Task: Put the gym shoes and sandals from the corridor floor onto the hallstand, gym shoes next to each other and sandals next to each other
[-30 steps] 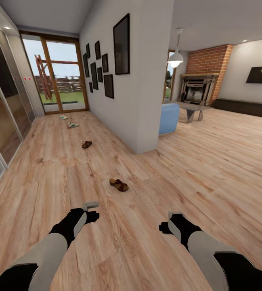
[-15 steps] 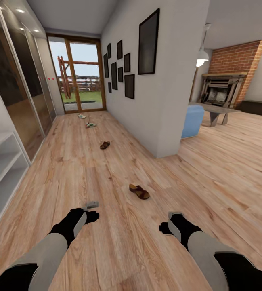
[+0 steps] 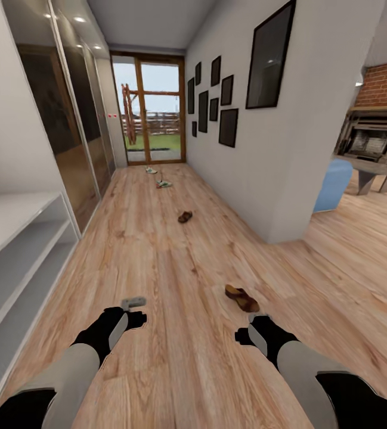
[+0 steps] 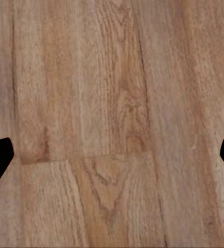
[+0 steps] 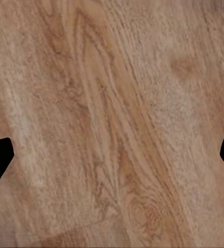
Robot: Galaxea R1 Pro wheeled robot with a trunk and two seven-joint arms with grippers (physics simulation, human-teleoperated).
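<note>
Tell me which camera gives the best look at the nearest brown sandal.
The head view: the nearest sandal lies whole on the corridor floor, just ahead of the right hand. The two wrist views look down at bare wood planks between open fingertips, so they give nothing of the sandal.

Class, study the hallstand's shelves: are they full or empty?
Empty: the hallstand shows bare white shelves; all four shoes lie on the corridor floor.

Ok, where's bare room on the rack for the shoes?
The hallstand shows bare boards on its top and both open shelves beside the wardrobe. All four shoes lie on the floor; nearest is a sandal.
</note>
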